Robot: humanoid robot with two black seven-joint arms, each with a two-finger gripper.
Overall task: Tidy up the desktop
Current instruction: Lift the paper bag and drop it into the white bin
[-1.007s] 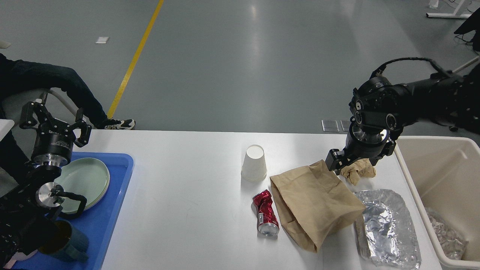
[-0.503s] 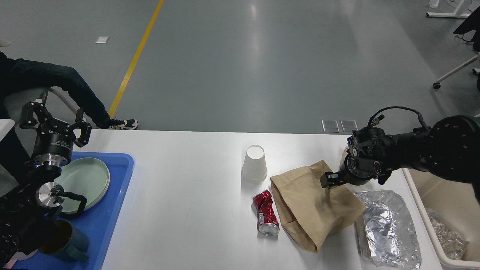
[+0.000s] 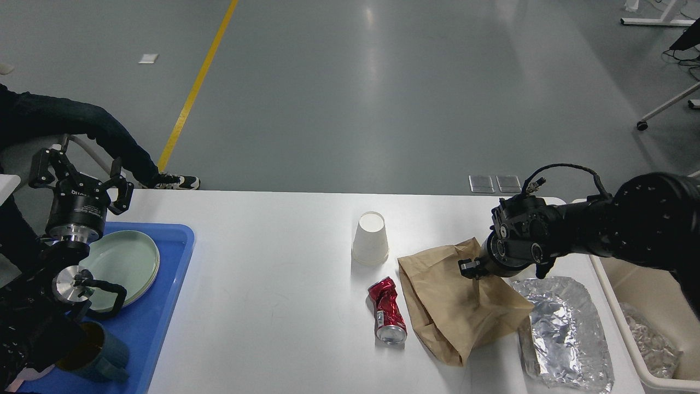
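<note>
White desktop point(image 3: 273, 284) | grey floor point(image 3: 350, 93), yellow line point(image 3: 197, 87)

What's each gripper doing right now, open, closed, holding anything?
Left gripper: open, holding nothing, raised above the blue tray.
Right gripper: at the brown paper bag; fingers closed, pinching it.

1. Your desktop point(image 3: 262, 284) presents as a smooth, matt white surface.
2. The brown bag point(image 3: 456, 301) is creased kraft paper, dull in finish.
3. The red can point(image 3: 387, 311) is crushed metal, glossy (bare silver at its end).
4. The foil tray point(image 3: 566, 334) is crinkled, bright and reflective.
5. The white cup point(image 3: 371, 238) looks like matt paper.
6. The blue tray point(image 3: 158, 306) is smooth plastic with a slight sheen.
7. The pale green plates point(image 3: 128, 262) appear smooth and glossy.
8. The beige bin point(image 3: 634, 350) is smooth plastic.
</note>
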